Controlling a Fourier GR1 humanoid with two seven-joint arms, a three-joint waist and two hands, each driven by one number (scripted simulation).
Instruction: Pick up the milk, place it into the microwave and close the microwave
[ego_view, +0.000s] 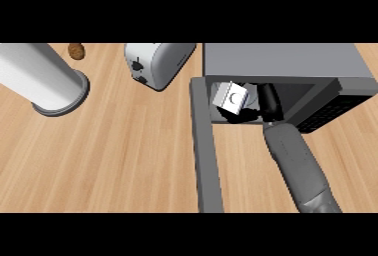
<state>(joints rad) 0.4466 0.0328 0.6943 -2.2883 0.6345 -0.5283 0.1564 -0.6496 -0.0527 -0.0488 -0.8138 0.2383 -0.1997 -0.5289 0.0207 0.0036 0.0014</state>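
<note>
I see my right hand (260, 106) curled round the milk (230, 96) inside the microwave (295, 65); releasing it and swinging the open door (205, 150) shut remain

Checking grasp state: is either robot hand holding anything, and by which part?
The right robot hand is inside the open microwave, curled against the right side and lower edge of the milk carton. No left robot hand is in view.

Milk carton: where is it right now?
In the head view, the milk carton sits tilted inside the open microwave, at the cavity's left, beside the right hand and just right of the swung-open door.
</note>
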